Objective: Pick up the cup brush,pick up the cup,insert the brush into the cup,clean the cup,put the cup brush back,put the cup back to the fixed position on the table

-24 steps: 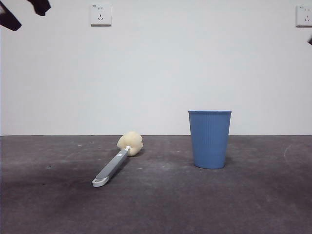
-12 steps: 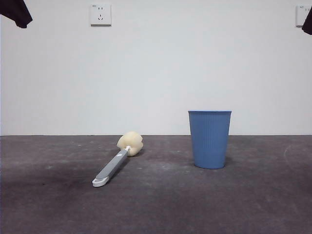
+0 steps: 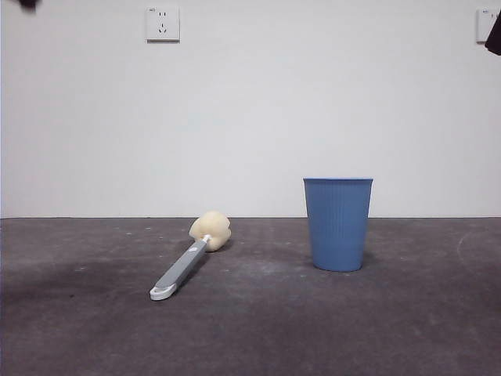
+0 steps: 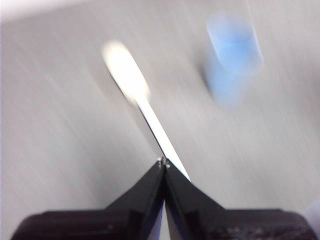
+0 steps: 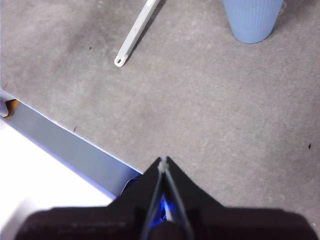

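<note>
The cup brush (image 3: pixel 190 258) lies flat on the table (image 3: pixel 407 329), left of the upright blue cup (image 3: pixel 337 224). Both the left gripper (image 4: pixel 163 165) and right gripper (image 5: pixel 163 162) are closed, empty, aloft; the left wrist view is motion-blurred.

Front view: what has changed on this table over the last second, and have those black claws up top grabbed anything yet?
Only the arms moved. The dark shape at the top left corner has risen almost out of sight, and the black tip has come further in at the top right edge. Nothing was grabbed: the left claw and right claw are both shut and empty. The cup brush lies flat and the cup stands upright on the table, as before.
</note>
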Controlling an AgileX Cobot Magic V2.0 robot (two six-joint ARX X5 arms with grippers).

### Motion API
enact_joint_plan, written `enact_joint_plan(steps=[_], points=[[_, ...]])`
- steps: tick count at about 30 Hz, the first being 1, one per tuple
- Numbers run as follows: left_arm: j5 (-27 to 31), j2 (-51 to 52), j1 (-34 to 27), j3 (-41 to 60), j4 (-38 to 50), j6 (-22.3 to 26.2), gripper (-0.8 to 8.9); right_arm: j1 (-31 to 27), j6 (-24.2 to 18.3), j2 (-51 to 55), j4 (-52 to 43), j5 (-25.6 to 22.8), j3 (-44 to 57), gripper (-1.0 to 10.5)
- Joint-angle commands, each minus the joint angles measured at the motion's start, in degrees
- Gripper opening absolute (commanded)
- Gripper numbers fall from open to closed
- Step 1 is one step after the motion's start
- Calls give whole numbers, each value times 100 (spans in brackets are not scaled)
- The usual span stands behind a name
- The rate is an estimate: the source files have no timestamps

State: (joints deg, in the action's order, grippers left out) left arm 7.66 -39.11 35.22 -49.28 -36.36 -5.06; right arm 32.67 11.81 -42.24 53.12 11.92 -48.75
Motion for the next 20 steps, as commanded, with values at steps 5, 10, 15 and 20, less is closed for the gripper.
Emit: enact_joint_plan(steps=[5,10,15,20], points=[[-800,1598,-2140,968,2334,979,-3,7,33,0,-31,-26,-17,1],[-780,2546,-2828,2293,3025,935,-3,7,31,0,-28,-26,-17,1],[-782,3108,-3123,3265,3099,879,-3,7,33,0,-31,-26,-17,1],[-780,3499,-3285,3967,3141,750,-3,7,33,0,-28,-24,-17,1]])
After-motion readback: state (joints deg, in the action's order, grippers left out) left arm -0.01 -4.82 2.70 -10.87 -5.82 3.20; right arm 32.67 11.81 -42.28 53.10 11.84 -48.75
